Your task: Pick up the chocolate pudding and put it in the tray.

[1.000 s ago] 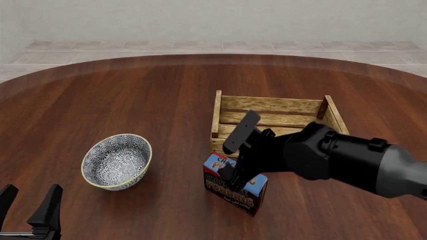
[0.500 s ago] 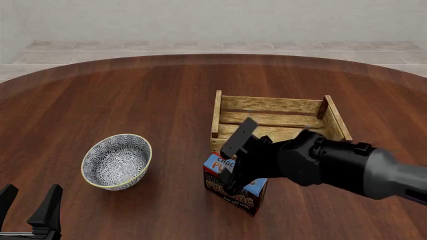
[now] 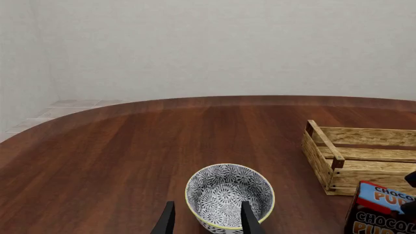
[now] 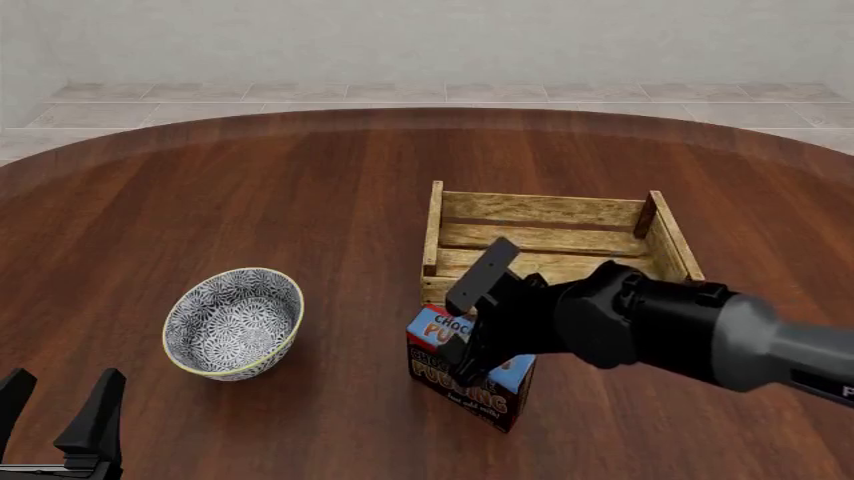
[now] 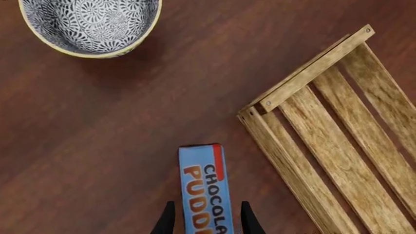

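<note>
The chocolate pudding [image 4: 467,385] stands upright on the table just in front of the tray's near left corner; its blue top with orange lettering fills the lower middle of the right wrist view [image 5: 204,187]. My right gripper [image 4: 467,318] hangs over it, open, with one finger [image 5: 167,220] on each side of the carton and a small gap to each. The tray [image 4: 547,212] of light wooden slats [image 5: 325,146] holds nothing. My left gripper [image 4: 56,412] is open near the front left edge, with nothing in it.
A blue-patterned white bowl [image 4: 234,322] sits left of the pudding, directly ahead of the left gripper's fingers [image 3: 247,219]. The tray [image 3: 354,163] and pudding [image 3: 380,209] also show in the left wrist view. The round wooden table [image 4: 267,190] ends at a tiled floor beyond.
My right gripper has sunk a little lower over the pudding carton. The left arm, bowl, tray and carton have not moved.
</note>
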`<action>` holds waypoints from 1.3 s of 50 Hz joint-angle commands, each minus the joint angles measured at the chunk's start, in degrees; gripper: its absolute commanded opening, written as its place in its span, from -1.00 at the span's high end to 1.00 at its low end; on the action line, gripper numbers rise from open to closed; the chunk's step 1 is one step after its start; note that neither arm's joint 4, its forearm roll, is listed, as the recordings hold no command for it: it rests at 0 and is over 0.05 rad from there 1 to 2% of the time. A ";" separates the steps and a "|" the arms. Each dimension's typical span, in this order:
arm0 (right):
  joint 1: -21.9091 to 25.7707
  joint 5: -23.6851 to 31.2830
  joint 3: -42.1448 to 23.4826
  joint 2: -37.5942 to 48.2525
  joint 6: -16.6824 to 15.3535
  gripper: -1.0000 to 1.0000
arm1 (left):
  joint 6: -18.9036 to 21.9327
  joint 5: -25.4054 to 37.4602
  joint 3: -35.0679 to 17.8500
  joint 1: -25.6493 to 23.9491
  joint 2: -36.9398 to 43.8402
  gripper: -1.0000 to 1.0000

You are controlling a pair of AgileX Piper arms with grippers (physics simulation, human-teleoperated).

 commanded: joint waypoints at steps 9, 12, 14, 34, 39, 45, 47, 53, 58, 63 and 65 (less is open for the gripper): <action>-0.50 -0.75 -0.53 1.53 0.46 -1.00 | 0.00 0.00 0.00 0.00 0.00 -1.00; -0.46 -0.86 -0.57 1.73 0.78 -1.00 | 0.00 0.00 0.00 0.00 0.00 -1.00; -0.44 -1.03 -0.48 1.81 0.62 -1.00 | 0.00 0.00 0.00 0.00 0.00 -1.00; -0.43 -2.44 0.43 2.52 2.01 -1.00 | 0.00 0.00 0.00 0.00 0.00 -1.00; -0.25 -2.88 0.72 2.81 2.43 -1.00 | 0.00 0.00 0.00 0.00 0.00 -1.00; -0.48 -3.01 0.68 2.90 2.51 -1.00 | 0.00 0.00 0.00 0.00 0.00 -1.00; -0.63 -3.22 0.77 3.09 2.43 -1.00 | 0.00 0.00 0.00 0.00 0.00 -1.00; -0.24 -3.62 0.98 3.28 2.84 -1.00 | 0.00 0.00 0.00 0.00 0.00 -1.00; -0.42 -4.09 1.29 3.71 2.82 -1.00 | 0.00 0.00 0.00 0.00 0.00 -1.00; 0.01 -4.28 1.41 4.03 3.40 -1.00 | 0.00 0.00 0.00 0.00 0.00 -1.00; -0.15 -4.45 1.45 4.16 3.38 -1.00 | 0.00 0.00 0.00 0.00 0.00 -1.00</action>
